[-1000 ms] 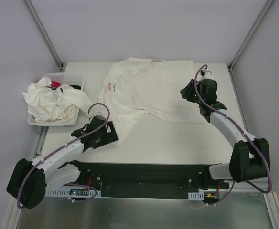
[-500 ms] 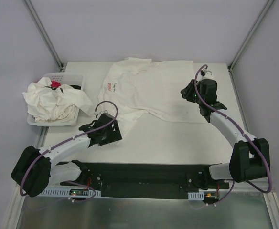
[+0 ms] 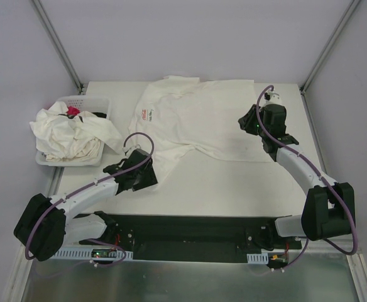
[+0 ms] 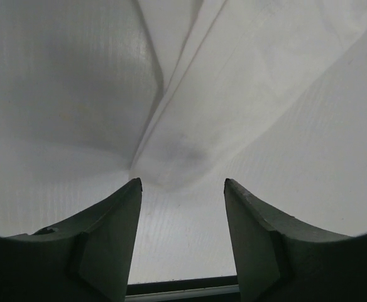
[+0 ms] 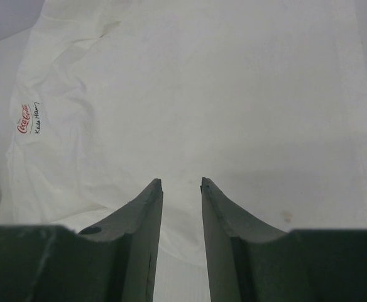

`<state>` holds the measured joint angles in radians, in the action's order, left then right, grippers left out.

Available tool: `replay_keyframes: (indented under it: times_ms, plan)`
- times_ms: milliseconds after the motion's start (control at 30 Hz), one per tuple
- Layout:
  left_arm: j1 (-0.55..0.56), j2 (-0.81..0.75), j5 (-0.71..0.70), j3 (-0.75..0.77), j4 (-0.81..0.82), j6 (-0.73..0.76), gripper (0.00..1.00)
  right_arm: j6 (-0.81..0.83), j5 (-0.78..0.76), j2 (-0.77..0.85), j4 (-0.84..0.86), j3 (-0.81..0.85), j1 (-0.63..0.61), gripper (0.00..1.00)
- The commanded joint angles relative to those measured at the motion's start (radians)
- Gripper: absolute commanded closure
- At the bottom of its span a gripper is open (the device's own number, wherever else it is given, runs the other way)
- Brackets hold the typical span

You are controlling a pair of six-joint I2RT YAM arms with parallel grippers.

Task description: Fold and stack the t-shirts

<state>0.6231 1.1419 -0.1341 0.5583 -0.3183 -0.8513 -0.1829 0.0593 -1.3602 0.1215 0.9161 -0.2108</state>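
Cotton first: the off-white short-sleeved t-shirt (image 3: 202, 119) lies spread across the far half of the white desk (image 3: 234, 182). Its thin, soft fabric is mostly flat, with shallow wrinkles towards the collar end. A small red script logo (image 3: 146, 114) sits on its left part. The near-left corner of the cloth tapers down to a folded point.

You have the left claw (image 3: 147, 168) right at that point. In the left wrist view its dark, curved fingers (image 4: 108, 220) stand about half parted. The creased tip of the t-shirt (image 4: 234, 82) lies just ahead of them and bare desk shows in the gap. Nothing is pinched between them.

Your right claw (image 3: 243, 123) hangs over the right side of the same t-shirt. From its own camera the fingers (image 5: 139, 239) are drawn close, leaving only a narrow slot. The smooth cloth (image 5: 202, 94) and the logo (image 5: 26, 118) show beyond the tips. The fabric looks undisturbed, and you can see no fold caught in the slot.

Off to the left, almost touching the spread garment, is a crumpled heap of off-white t-shirts (image 3: 70, 135). It fills a white perforated plastic basket (image 3: 86, 100) and spills over the right rim. A small red packet (image 3: 73, 111) peeks out at the heap's far edge.
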Motion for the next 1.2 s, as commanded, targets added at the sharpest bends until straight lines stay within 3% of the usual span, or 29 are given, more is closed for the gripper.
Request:
replay_keyframes:
  times_ms: [0,100,567,967,1167]
  plan:
    - [0.013,-0.063,-0.025,-0.020,-0.030,-0.022,0.40,-0.003,-0.013,0.046,0.018,-0.006,0.010,0.66]
    - [0.013,-0.082,-0.038,-0.034,-0.036,-0.028,0.37,-0.006,-0.007,0.042,0.018,-0.006,0.011,0.66]
    - [0.013,-0.042,-0.058,-0.058,-0.030,-0.069,0.36,-0.012,-0.003,0.046,0.018,-0.010,0.011,0.67]
    - [0.013,0.036,-0.042,-0.038,0.022,-0.072,0.44,-0.013,-0.001,0.044,0.018,-0.008,0.013,0.67]
    - [0.015,0.070,-0.033,-0.023,0.036,-0.066,0.53,-0.015,0.005,0.036,0.020,-0.010,0.021,0.67]
